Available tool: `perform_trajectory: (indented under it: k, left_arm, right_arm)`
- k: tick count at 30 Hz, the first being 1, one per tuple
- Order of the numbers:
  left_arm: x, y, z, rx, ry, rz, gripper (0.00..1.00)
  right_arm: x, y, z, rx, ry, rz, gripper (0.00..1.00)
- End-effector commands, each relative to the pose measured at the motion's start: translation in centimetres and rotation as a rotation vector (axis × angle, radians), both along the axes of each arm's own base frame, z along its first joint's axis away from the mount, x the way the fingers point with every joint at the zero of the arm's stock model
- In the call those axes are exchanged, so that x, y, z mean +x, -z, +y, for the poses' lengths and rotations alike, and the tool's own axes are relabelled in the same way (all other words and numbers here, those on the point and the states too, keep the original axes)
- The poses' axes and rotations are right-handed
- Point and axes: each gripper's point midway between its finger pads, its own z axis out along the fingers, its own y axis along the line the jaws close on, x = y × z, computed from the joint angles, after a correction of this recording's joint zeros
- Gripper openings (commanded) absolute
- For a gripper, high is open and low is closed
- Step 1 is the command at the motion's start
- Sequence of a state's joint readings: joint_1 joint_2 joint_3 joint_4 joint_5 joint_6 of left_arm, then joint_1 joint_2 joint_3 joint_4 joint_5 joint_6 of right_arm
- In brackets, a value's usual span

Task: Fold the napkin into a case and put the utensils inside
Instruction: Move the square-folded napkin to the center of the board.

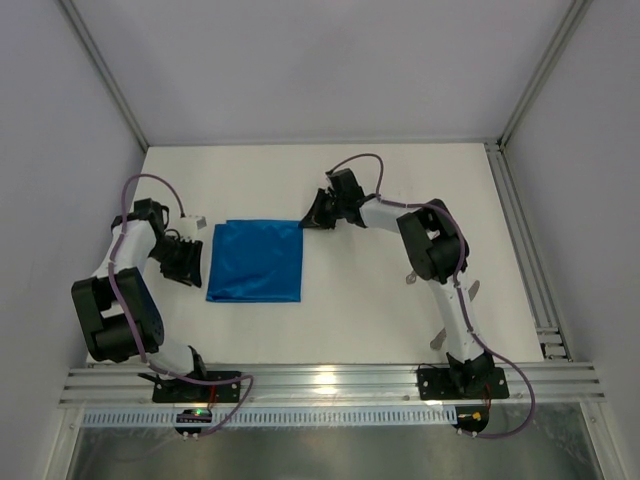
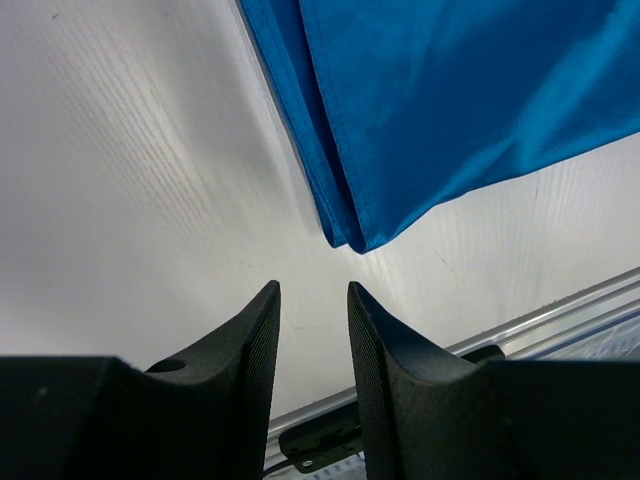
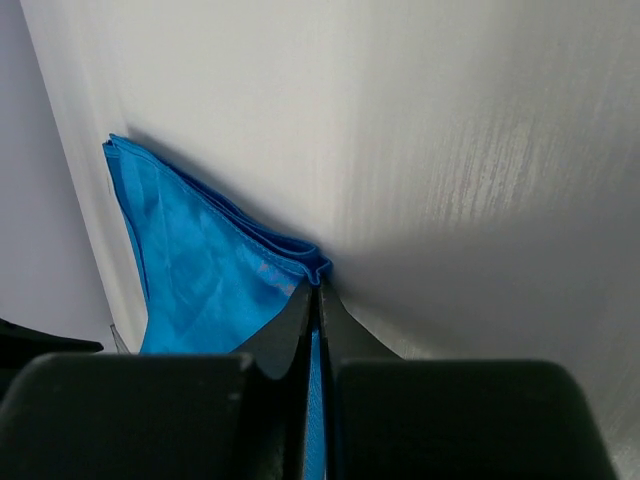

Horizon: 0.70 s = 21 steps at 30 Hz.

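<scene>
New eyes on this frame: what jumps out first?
The bright blue napkin, folded to a rough square, lies left of centre on the white table. The right gripper is shut on its far right corner, with cloth pinched in the jaws. The left gripper sits open just short of the near left corner, touching nothing.

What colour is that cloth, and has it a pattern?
The napkin is plain bright blue, no pattern; clearest in the left wrist view.

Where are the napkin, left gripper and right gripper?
napkin (image 1: 256, 260), top view, middle of the cloth.
left gripper (image 2: 312, 292), left wrist view, gap between fingertips.
right gripper (image 3: 318, 292), right wrist view, fingertips pinched on napkin corner.
</scene>
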<state>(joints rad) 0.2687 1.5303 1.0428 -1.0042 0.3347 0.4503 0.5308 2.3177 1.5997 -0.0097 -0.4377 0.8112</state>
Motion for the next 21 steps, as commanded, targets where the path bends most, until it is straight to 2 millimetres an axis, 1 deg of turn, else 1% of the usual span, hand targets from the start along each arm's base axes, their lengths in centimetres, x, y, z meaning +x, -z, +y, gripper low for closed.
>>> perform_trajectory:
  k: [1,2,3,4,5,6,8,9,11,12,13,14,15,16,17,18,19,20,21]
  left_arm:
    - [0.0,-1.6,-0.7,-0.033,0.034,-0.051,0.35]
    - [0.1,-1.8,-0.7,-0.036,0.037,-0.058,0.35]
    - [0.2,-2.1,-1.0,-0.048,0.043,-0.073,0.35]
    - [0.3,-2.3,-1.1,-0.056,0.050,-0.078,0.35]
    - [0.6,-2.6,-1.2,-0.061,0.052,-0.088,0.35]
    - [0.7,-2.8,-1.3,-0.069,0.056,-0.097,0.35]
    - [1.0,-3.0,-1.8,-0.098,0.063,-0.097,0.35]
    - [1.4,-3.3,-1.9,-0.101,0.069,-0.108,0.35]
    - [1.8,-3.3,-2.7,-0.119,0.094,-0.103,0.35]
    - [2.1,-3.4,-3.4,-0.121,0.122,-0.105,0.35]
    - [2.2,-3.2,-3.8,-0.122,0.140,-0.098,0.36]
    - [2.3,-3.2,-4.3,-0.122,0.158,-0.096,0.36]
    - [2.6,-3.2,-5.2,-0.122,0.197,-0.107,0.36]
    - [2.8,-3.1,-5.6,-0.125,0.216,-0.104,0.37]
    - [3.0,-3.1,-6.1,-0.130,0.235,-0.109,0.38]
    - [3.3,-3.3,-6.8,-0.132,0.262,-0.123,0.38]
    - [3.8,-3.5,-7.0,-0.132,0.272,-0.137,0.41]
    - [4.0,-3.4,-7.1,-0.129,0.278,-0.136,0.41]
    - [4.3,-3.5,-7.4,-0.129,0.289,-0.142,0.43]
  right_arm:
    - [0.3,-1.6,-0.2,0.010,0.035,-0.053,0.04]
    - [0.1,-3.4,-0.6,0.018,0.048,-0.083,0.04]
    - [-0.8,-2.3,-2.0,-0.018,0.078,-0.070,0.04]
    - [-1.2,-2.5,-2.8,-0.032,0.096,-0.077,0.04]
    - [-1.7,-4.7,-3.6,-0.023,0.116,-0.116,0.04]
    - [-3.3,-2.8,-5.4,-0.071,0.141,-0.091,0.04]
    - [-5.2,-2.7,-7.0,-0.104,0.155,-0.092,0.04]
    - [-7.5,-2.4,-8.5,-0.124,0.158,-0.074,0.04]
    - [-10.1,-1.8,-10.1,-0.146,0.164,-0.052,0.04]
    - [-13.1,-1.1,-11.8,-0.168,0.167,-0.025,0.04]
    - [-14.4,-0.8,-12.8,-0.183,0.187,-0.015,0.04]
    - [-16.1,-0.3,-13.6,-0.200,0.189,0.003,0.04]
    - [-18.9,1.3,-15.0,-0.234,0.184,0.046,0.04]
    - [-20.3,0.2,-14.6,-0.210,0.167,0.026,0.04]
    - [-22.8,1.4,-15.4,-0.238,0.146,0.072,0.07]
    - [-23.8,1.2,-15.2,-0.233,0.126,0.077,0.15]
    - [-25.5,0.8,-14.7,-0.230,0.081,0.085,0.24]
    - [-26.9,1.2,-15.4,-0.260,0.064,0.126,0.34]
    - [-27.3,0.8,-15.5,-0.261,0.051,0.130,0.50]
